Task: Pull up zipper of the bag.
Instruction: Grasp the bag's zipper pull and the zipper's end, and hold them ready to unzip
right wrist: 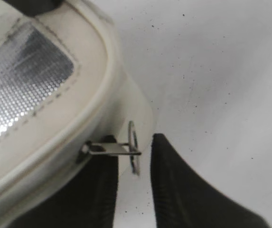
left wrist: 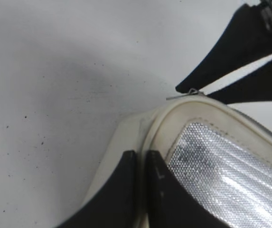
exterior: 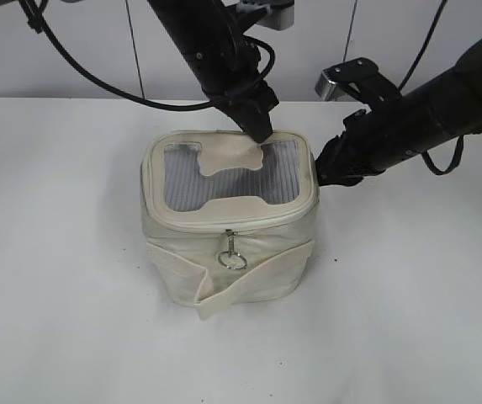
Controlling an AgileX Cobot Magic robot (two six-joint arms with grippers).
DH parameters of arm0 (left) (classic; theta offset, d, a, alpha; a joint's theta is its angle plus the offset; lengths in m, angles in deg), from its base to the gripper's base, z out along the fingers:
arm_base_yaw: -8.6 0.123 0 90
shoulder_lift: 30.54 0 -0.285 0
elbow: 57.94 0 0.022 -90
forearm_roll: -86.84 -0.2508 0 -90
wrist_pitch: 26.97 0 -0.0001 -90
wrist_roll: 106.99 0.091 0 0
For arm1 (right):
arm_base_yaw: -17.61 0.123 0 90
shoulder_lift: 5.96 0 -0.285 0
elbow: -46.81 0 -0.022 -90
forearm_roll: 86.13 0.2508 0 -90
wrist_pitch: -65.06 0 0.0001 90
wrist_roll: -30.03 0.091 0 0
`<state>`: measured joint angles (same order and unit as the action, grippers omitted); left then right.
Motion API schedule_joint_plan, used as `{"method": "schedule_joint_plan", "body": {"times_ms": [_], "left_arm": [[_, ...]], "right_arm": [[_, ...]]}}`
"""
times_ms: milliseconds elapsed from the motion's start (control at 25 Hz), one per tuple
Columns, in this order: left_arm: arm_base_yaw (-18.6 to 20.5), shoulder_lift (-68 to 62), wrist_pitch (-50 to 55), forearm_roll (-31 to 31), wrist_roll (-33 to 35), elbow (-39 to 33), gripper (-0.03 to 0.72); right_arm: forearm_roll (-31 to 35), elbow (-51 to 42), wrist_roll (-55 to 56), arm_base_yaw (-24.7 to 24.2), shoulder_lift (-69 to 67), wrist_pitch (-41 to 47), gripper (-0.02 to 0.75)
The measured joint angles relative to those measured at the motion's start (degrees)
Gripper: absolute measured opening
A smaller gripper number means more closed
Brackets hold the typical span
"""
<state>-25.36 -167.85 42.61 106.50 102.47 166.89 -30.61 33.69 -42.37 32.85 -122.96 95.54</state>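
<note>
The cream bag (exterior: 249, 269) stands mid-table, with a grey mesh top and an H-shaped patch. The zipper (exterior: 266, 219) runs round the lid rim. One silver ring pull (exterior: 233, 252) hangs at the front. My left gripper (exterior: 262, 128) is at the bag's back rim; in the left wrist view it (left wrist: 143, 159) is shut, pinching the cream rim (left wrist: 150, 128). My right gripper (exterior: 325, 172) is at the bag's right corner. In the right wrist view its jaws (right wrist: 133, 142) are open, with the second ring pull (right wrist: 113, 149) sticking out between them, not gripped.
The white table (exterior: 64, 320) surrounds the bag. The cream front flap (exterior: 249, 282) juts out at the bag's lower front. Black cables and arm links hang above the table's back edge. The right gripper's fingers (left wrist: 240, 71) show in the left wrist view beside the pull (left wrist: 187, 93).
</note>
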Motion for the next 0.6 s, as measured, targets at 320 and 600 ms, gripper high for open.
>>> {"method": "schedule_joint_plan", "body": {"times_ms": [320,600], "left_arm": [[0.0,0.0,0.0,0.0,0.0,0.0,0.027],[0.0,0.0,0.0,0.0,0.0,0.0,0.027]], "right_arm": [[-2.1,0.0,5.2,0.1,0.6,1.8,0.005],[-10.3,0.0,14.7,0.0,4.1,4.3,0.005]]}}
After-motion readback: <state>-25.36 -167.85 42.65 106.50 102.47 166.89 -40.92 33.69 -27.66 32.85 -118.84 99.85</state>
